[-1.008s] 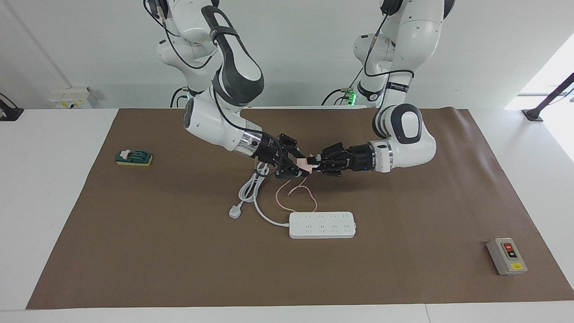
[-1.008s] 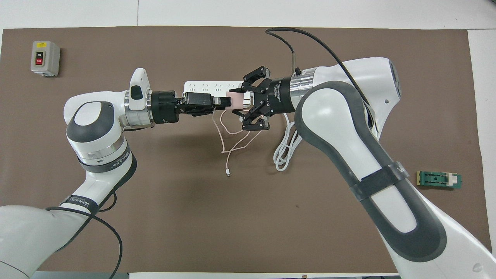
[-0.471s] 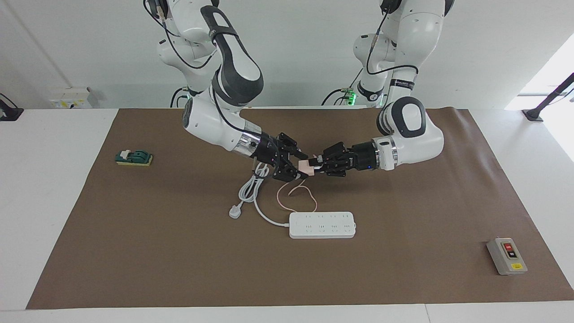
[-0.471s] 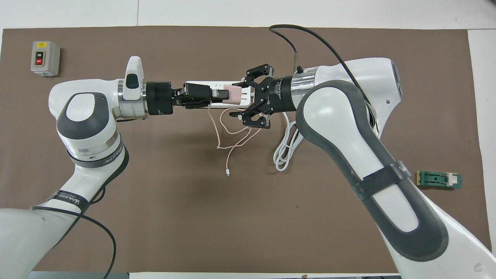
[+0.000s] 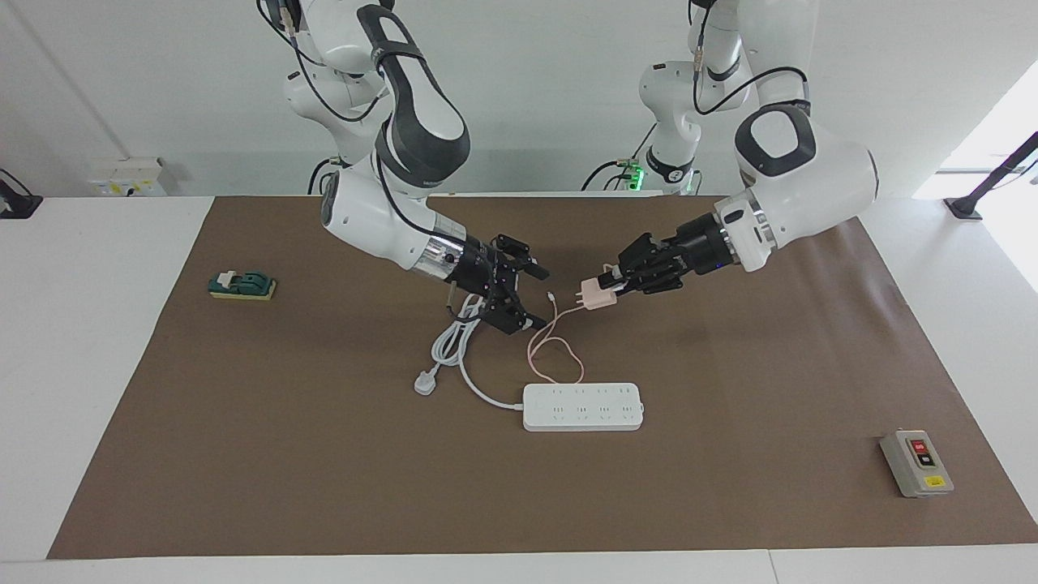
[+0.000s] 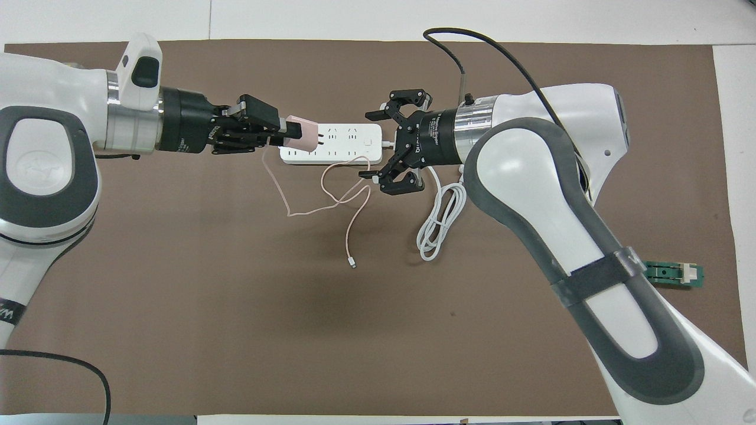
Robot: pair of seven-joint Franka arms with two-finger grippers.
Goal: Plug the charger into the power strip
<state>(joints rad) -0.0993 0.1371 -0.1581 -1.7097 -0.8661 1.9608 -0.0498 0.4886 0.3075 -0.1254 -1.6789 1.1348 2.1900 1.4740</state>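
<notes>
My left gripper (image 5: 612,288) (image 6: 285,133) is shut on the charger (image 5: 598,298) (image 6: 301,134), a small pink cube held in the air with its prongs pointing toward the right gripper. From above, the cube overlaps the left-arm end of the power strip (image 5: 582,406) (image 6: 342,154), a long white bar lying flat on the mat. The charger's thin pink cable (image 5: 551,357) (image 6: 331,189) hangs in loops down to its white connector (image 6: 352,265). My right gripper (image 5: 535,298) (image 6: 367,144) is open and holds nothing, a short gap away from the charger.
The strip's thick white cord (image 5: 458,341) (image 6: 440,224) lies coiled under the right gripper and ends in a three-pin plug (image 5: 425,383). A grey button box (image 5: 916,463) sits near the left arm's end. A green block (image 5: 242,285) (image 6: 673,274) lies near the right arm's end.
My right gripper has opened and let go of the charger. The left arm has drawn the charger away toward its own end and lifted it. The right gripper has pulled back slightly.
</notes>
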